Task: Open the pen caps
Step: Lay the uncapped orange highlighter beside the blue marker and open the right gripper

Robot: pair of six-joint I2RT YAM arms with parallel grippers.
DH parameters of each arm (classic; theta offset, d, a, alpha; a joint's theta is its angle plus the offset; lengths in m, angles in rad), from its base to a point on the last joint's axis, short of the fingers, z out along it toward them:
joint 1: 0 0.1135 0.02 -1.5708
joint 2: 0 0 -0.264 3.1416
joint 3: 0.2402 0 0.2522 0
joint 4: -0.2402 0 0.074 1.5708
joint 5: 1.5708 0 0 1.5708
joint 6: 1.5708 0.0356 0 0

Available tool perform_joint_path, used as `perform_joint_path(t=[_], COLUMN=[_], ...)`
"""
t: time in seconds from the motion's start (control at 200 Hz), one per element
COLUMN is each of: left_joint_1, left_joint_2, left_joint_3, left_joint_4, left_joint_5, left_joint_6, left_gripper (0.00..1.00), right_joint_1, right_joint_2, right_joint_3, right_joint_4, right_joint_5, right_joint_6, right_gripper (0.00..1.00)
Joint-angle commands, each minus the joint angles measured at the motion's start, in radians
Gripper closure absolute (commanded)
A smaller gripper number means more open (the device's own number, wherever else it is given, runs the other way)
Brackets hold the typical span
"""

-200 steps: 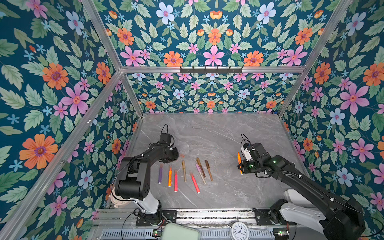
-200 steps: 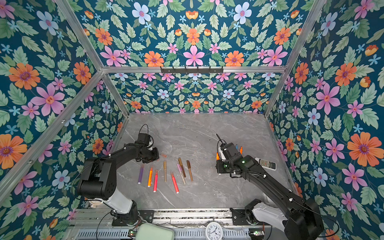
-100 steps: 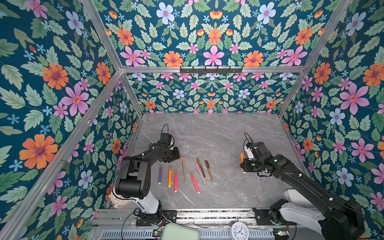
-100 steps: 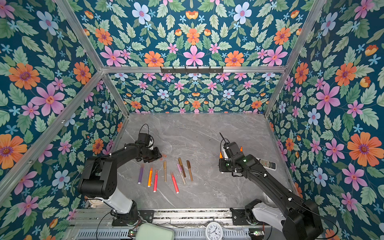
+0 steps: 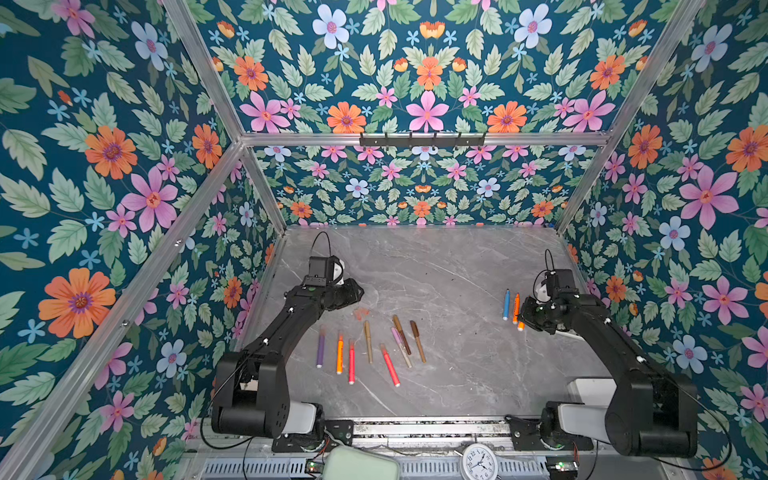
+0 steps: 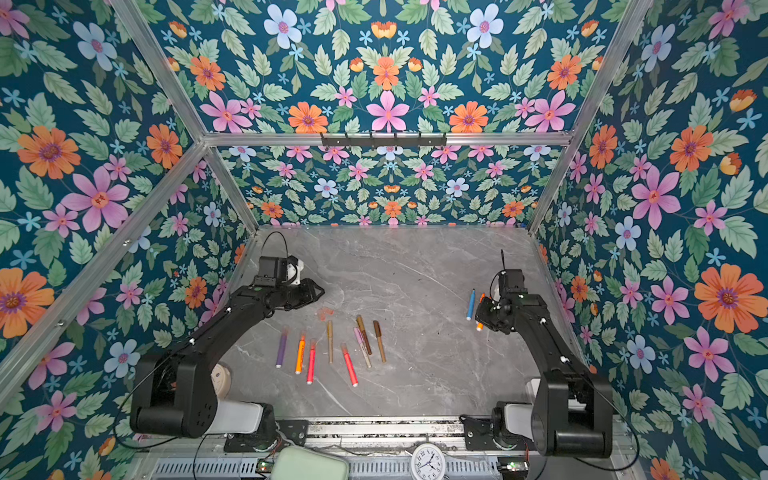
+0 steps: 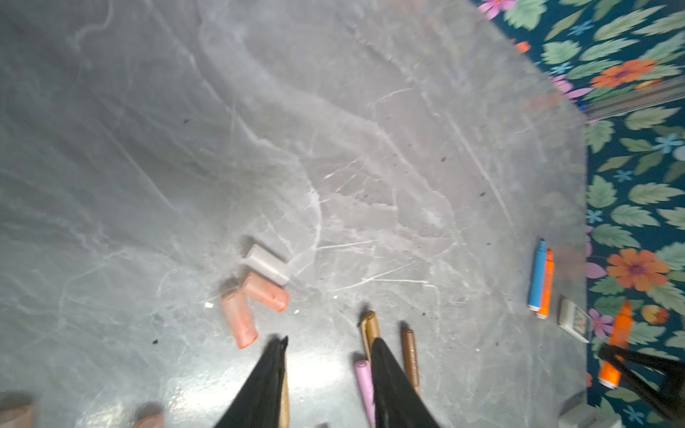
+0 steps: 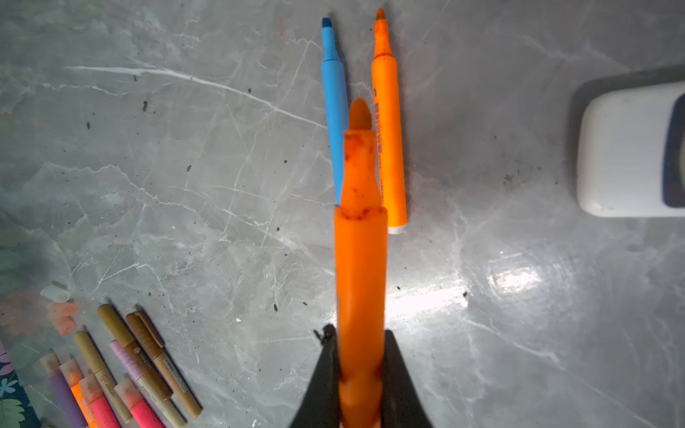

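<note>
Grey marble tabletop [image 5: 457,270], floral walls [image 5: 104,187] all round. Far left, the left gripper [image 7: 329,341] has its jaws partly spread with only bare table in the gap. Top views are too foreshortened to confirm this. Three loose pen caps [image 7: 265,292] lie just ahead of its fingertips without touching them: two orange-pink, one whitish. In both top views the caps [image 5: 360,312] are only a faint pink smear. Eight capped pens [image 5: 368,347] lie in a row mid-table, mostly cut off in the left wrist view. Further right, a blue pen [image 8: 333,111] and an orange pen [image 8: 389,140] lie uncapped, side by side. The right gripper [image 8: 358,331] is clamped on a third held pen [image 8: 361,259], orange with a bare tip, over their near ends. Table contact is unclear. The white remote [image 8: 626,148] beside it is cut by the frame edge.
</note>
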Motion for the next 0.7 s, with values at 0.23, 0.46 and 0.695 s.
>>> perform_joint_path(t=[0.23, 0.46, 0.695], left_joint_1=[0.001, 0.001, 0.001], left_joint_2=[-0.079, -0.069, -0.07], left_joint_3=[-0.017, -0.031, -0.034], left_joint_4=[0.04, 0.068, 0.072], left_joint_5=[0.066, 0.121, 0.123], left_joint_6=[0.071, 0.05, 0.046], left_gripper=[0.58, 0.58, 0.58], right_joint_1=[-0.004, -0.004, 0.003], right_joint_2=[0.234, 0.282, 0.325], right_joint_3=[0.101, 0.115, 0.161], right_joint_4=[0.029, 0.061, 0.063], right_joint_5=[0.138, 0.106, 0.089], right_joint_6=[-0.065, -0.074, -0.075], right_gripper=[0.99, 0.96, 0.88])
